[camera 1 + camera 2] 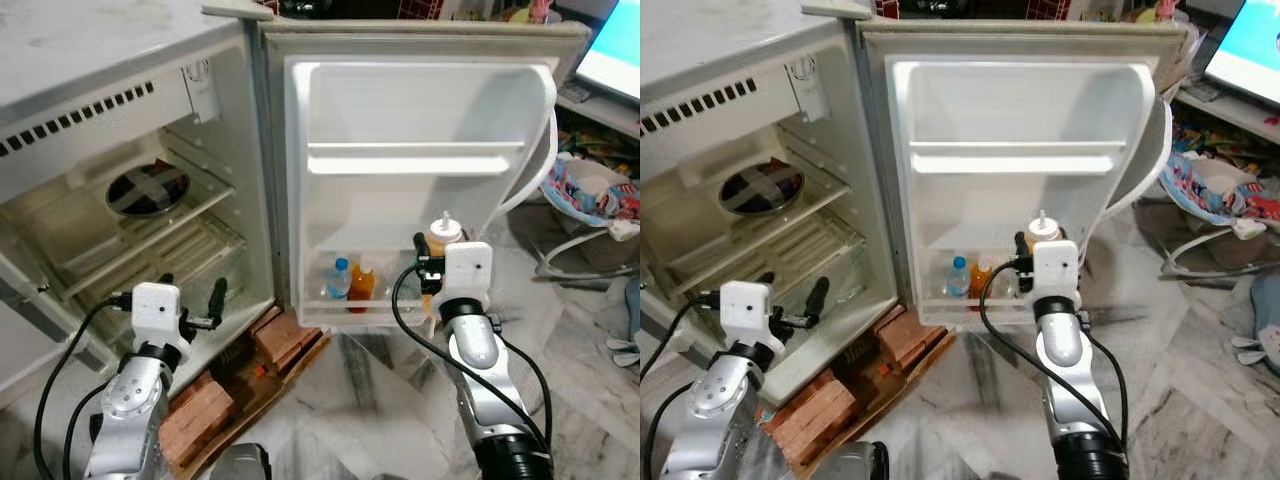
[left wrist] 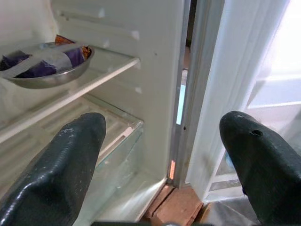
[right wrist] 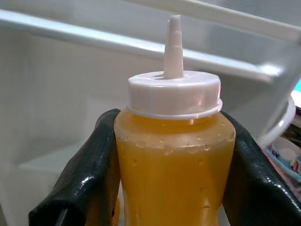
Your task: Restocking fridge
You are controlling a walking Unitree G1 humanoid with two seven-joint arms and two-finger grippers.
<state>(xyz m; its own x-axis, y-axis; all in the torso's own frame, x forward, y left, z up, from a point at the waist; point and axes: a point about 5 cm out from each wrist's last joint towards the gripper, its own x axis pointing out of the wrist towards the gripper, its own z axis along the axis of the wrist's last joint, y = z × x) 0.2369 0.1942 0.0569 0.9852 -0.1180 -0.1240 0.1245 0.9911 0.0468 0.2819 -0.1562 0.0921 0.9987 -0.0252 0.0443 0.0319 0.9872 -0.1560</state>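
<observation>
Right gripper [image 3: 171, 165] pinches the upright squeeze bottle [image 3: 174, 155], nozzle up; the door's bottom shelf [image 1: 325, 305] lies just ahead and below. Left gripper [image 2: 164, 165], spread and empty, is farther off.

Red bricks [image 1: 285, 340] lie stacked on the marble floor [image 1: 380, 400] under the front edge of the cabinet. Well off to the bricks' right, a baby bouncer [image 1: 590, 195] with patterned fabric sits on the same floor. Beyond the bouncer, at the upper right, a lit screen [image 1: 615, 60] glows pale blue.
</observation>
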